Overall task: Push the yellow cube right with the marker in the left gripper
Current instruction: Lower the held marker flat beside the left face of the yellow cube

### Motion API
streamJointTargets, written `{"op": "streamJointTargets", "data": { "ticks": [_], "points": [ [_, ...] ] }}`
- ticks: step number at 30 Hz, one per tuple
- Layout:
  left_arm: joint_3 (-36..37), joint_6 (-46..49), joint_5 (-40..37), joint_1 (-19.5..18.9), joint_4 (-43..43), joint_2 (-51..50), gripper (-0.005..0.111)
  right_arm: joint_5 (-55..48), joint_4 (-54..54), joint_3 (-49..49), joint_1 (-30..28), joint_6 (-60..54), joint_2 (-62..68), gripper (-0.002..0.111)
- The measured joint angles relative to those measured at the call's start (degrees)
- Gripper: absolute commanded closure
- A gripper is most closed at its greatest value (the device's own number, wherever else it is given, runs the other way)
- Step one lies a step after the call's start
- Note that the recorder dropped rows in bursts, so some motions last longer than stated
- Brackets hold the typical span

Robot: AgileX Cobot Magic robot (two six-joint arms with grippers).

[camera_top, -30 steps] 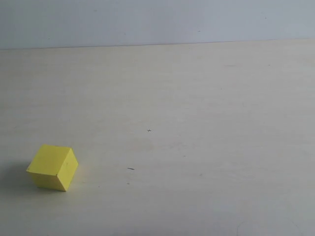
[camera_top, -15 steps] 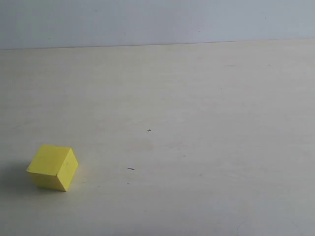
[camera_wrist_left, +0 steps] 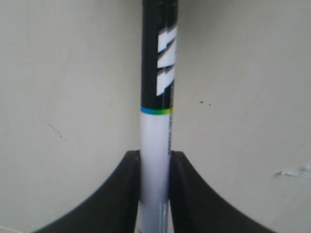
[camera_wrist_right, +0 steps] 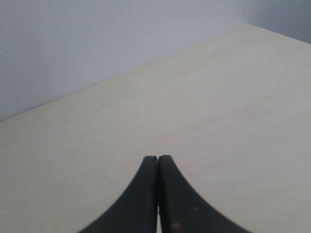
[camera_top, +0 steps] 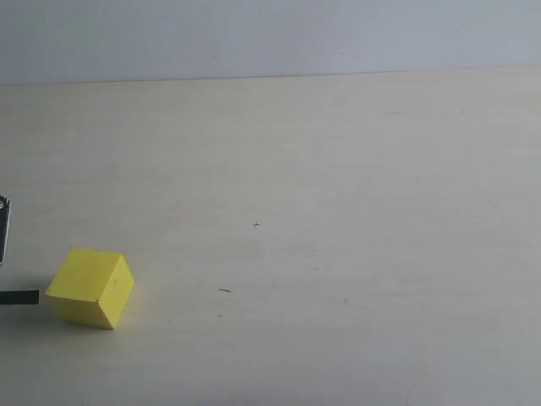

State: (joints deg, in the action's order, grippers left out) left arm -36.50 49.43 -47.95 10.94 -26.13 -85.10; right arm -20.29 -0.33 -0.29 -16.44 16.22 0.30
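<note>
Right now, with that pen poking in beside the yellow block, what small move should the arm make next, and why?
Probably slide the marker a little to the right, keeping it low. Its black end lies just left of the cube, level with the cube's lower half, and the left jaws are shut on its white barrel, so a short push should meet the cube's side.
</note>
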Motion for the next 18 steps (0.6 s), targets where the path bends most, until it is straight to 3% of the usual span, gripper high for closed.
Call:
{"op": "streamJointTargets", "data": {
  "ticks": [7,18],
  "points": [
    [0.0,7.2,1.1,-3.1,0.2,-1.5,0.107,0.0,0.0,0.0,0.0,0.0,0.0,0.108],
    [-4.1,16.2,5.4,-6.6,8.8,-1.6,0.107,0.0,0.0,0.0,0.0,0.0,0.0,0.108]
  ]
}}
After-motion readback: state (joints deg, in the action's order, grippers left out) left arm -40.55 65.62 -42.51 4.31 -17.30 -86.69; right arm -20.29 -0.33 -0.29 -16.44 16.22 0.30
